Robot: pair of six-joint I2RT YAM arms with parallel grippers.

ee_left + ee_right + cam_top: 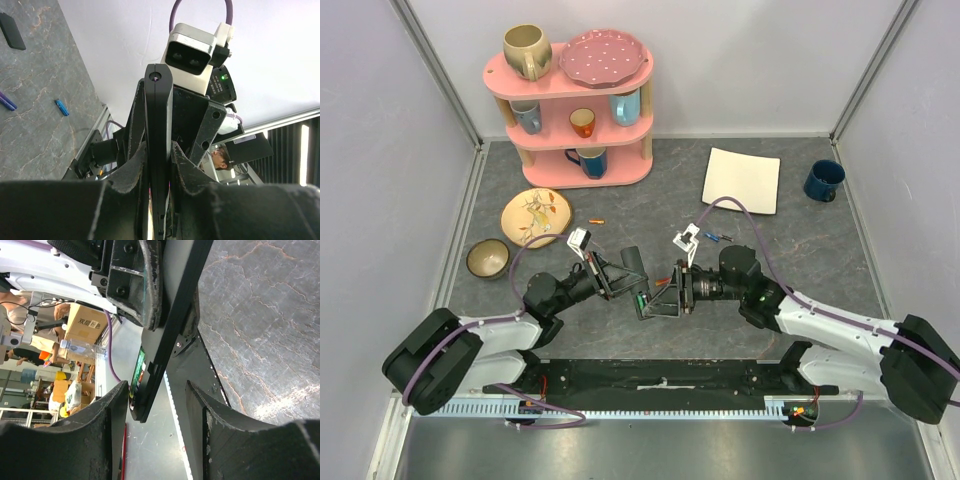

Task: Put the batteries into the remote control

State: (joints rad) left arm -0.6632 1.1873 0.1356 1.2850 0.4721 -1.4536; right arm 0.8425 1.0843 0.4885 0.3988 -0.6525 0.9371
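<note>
Left gripper (159,156) clenched on remote control (158,110) — bar held edge-on between my two arms. Right gripper (157,390) part open, fingers (112,430) either side of remote's end, not touching. Farther out on table (660,190) — blue battery (62,107), purple battery (7,101); orange battery (597,220) near floral plate (536,215).

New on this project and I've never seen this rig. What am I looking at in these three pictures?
Two robot arms are bolted at a table's near edge. The wide picture is from an overhead camera; the other two are from a camera on each wrist. The left claw is shut on the black remote control. The right claw is open, with its fingers on either side of the remote's end. On the grey table lie small batteries, a plate, a bowl, a blue mug and a pink shelf of cups.
</note>
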